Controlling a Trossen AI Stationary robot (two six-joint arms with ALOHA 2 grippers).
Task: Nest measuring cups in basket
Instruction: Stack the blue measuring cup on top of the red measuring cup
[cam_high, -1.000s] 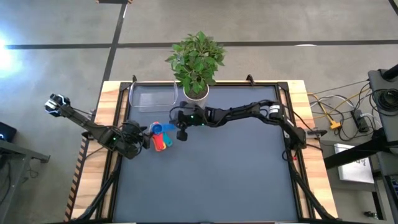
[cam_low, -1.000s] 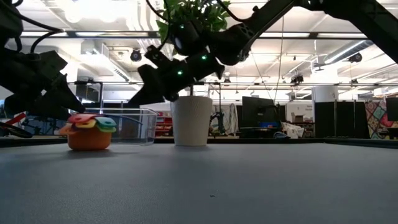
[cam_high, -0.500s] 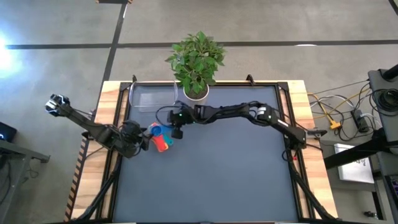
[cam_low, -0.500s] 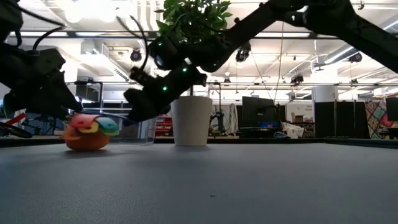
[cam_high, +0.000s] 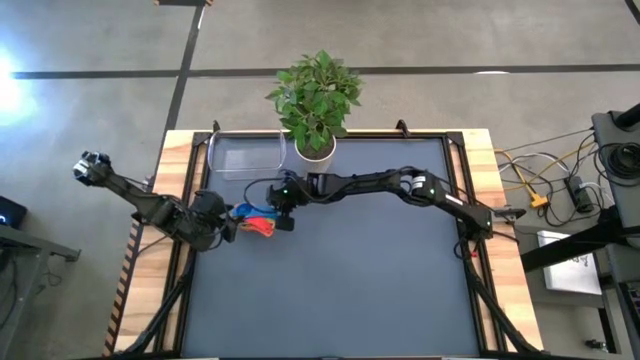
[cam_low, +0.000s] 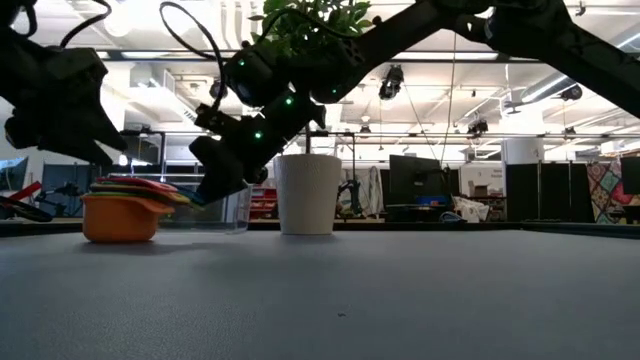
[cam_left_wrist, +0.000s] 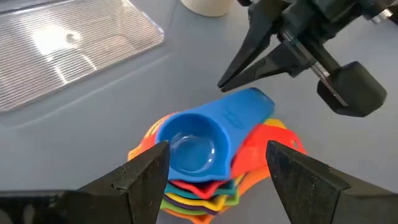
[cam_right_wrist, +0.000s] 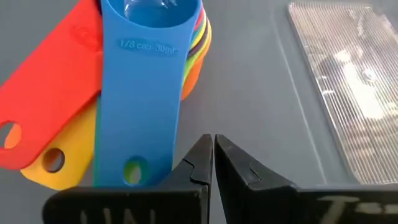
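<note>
The measuring cups (cam_left_wrist: 199, 155) stand nested in one stack on the grey table, the orange cup (cam_low: 120, 217) at the bottom and the blue cup (cam_left_wrist: 193, 146) on top. Their handles fan out toward my right gripper. My left gripper (cam_left_wrist: 217, 165) hangs open above the stack, one finger on either side and clear of it (cam_low: 100, 155). My right gripper (cam_right_wrist: 212, 146) is shut and slants down, its tips beside the end of the blue handle (cam_right_wrist: 134, 168). The clear basket (cam_high: 245, 158) rests on the table behind the stack. My right gripper's shut tips stand close beside the free end of the blue cup's handle (cam_left_wrist: 255, 102), slanting down from the table's right. Whether they touch the handle I cannot tell.
A white pot (cam_low: 307, 193) with a green plant (cam_high: 316, 95) stands at the table's far edge, just right of the basket. The wide grey table top (cam_high: 380, 290) lies to the near side and right of the cups.
My left gripper has risen off the stack, still open. The stack tipped for a moment and now sits level, with its handles turned toward my right gripper. My right gripper has moved toward the table's left, closer to the stack, and tipped further down, staying shut.
</note>
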